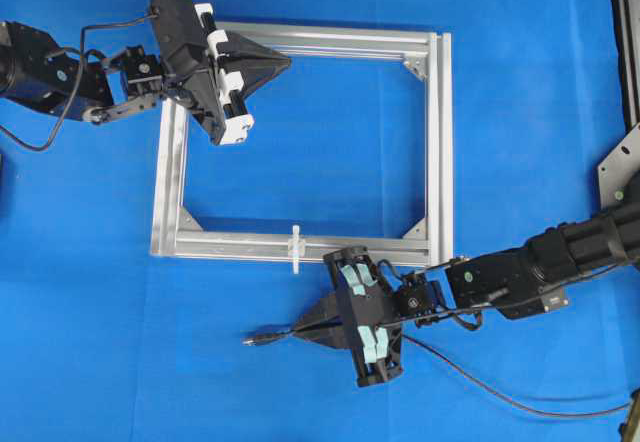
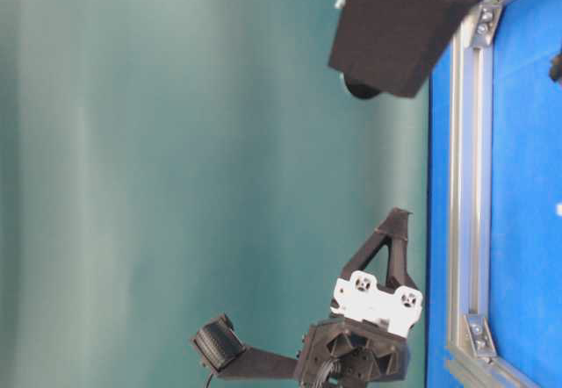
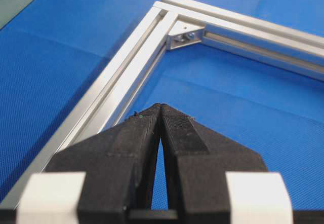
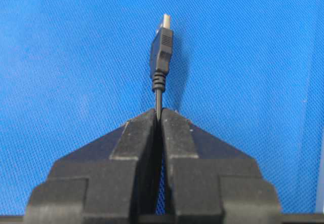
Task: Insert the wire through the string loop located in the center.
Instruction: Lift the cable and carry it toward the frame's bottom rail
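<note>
One wire point(image 4: 161, 51) pinched in right gripper point(image 4: 160, 113) | slack partly hidden; string loop point(image 1: 296, 249) faint

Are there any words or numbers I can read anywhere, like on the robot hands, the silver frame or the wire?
None: no words, numbers or signs can be read in any view.
The right hand, the left hand, the silver frame, the wire and its plug, and the string loop all show no print.

Open blue mat point(image 1: 330, 132) inside aluminium frame point(image 1: 437, 142); left gripper point(image 1: 285, 60) overhangs its top-left corner. String loop point(image 1: 296, 249) upright mid bottom rail; right gripper point(image 1: 300, 330) just below.
</note>
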